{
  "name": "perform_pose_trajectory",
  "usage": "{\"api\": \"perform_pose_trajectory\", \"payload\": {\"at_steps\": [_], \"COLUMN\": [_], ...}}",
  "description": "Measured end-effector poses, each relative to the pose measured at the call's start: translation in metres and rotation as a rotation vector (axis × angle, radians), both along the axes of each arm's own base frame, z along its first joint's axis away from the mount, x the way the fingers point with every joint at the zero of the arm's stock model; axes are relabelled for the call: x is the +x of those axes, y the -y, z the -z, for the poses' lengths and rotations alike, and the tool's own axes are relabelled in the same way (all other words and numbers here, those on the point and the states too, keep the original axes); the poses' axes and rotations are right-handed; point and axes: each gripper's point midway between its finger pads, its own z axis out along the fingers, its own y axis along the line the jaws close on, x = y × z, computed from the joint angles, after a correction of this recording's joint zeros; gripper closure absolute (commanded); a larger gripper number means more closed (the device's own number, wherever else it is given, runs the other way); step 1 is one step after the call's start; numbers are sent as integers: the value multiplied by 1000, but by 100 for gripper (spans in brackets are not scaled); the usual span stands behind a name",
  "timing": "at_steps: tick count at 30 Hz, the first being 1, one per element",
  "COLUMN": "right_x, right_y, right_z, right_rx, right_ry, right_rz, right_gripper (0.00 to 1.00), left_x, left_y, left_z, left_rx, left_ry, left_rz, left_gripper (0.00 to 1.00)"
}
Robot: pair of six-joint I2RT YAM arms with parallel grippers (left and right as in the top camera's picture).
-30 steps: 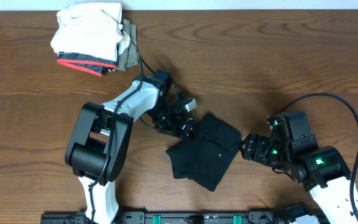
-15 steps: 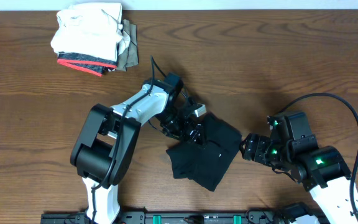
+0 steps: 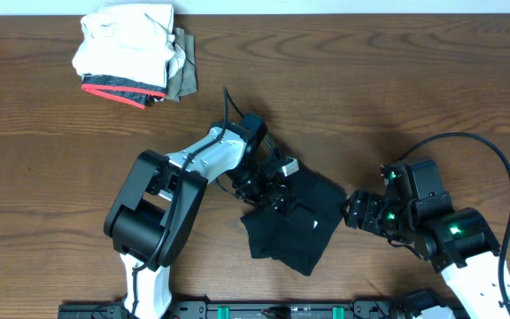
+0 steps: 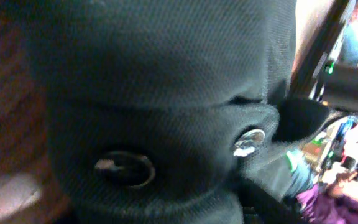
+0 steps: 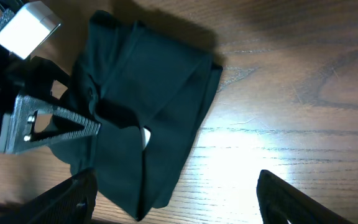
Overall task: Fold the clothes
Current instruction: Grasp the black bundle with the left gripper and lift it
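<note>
Black shirt (image 3: 295,221) lies crumpled on the table (image 3: 397,89), btwn both arms. Left end effector (image 3: 268,190) is pressed into its upper-left edge; can't tell if it's gripping. Right end effector (image 3: 352,211) is wide open, empty, just beside shirt's right edge.

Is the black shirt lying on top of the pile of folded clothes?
No, the black shirt lies on the table near its middle, well apart from the folded pile.
</note>
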Motion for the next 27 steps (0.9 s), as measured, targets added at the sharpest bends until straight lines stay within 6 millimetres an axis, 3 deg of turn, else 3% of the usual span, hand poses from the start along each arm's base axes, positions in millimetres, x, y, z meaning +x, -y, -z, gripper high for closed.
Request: {"api": "perform_pose_trajectory", "payload": {"at_steps": [1, 2, 9, 15, 17, 21, 27], "right_x": [0, 0, 0, -4, -5, -7, -7], "right_y": [0, 0, 0, 1, 2, 2, 2], "right_z": [0, 0, 0, 2, 2, 3, 3], "right_rx": [0, 0, 0, -6, -7, -9, -10], "right_ry": [0, 0, -1, -18, -23, -29, -32], "right_rz": [0, 0, 0, 0, 0, 0, 0], "right_gripper": [20, 20, 20, 20, 20, 20, 20], "left_x": [0, 1, 22, 68, 88, 122, 155], "left_y": [0, 1, 14, 15, 4, -38, -98], "left_z": [0, 0, 1, -1, -1, 8, 11], "left_rx": [-2, -7, -33, -49, -27, 90, 158], "left_ry": [2, 8, 37, 51, 36, -41, -139], "left_rz": [-1, 3, -85, -292, -398, -655, -942], "left_gripper": [88, 94, 94, 94, 94, 94, 94]}}
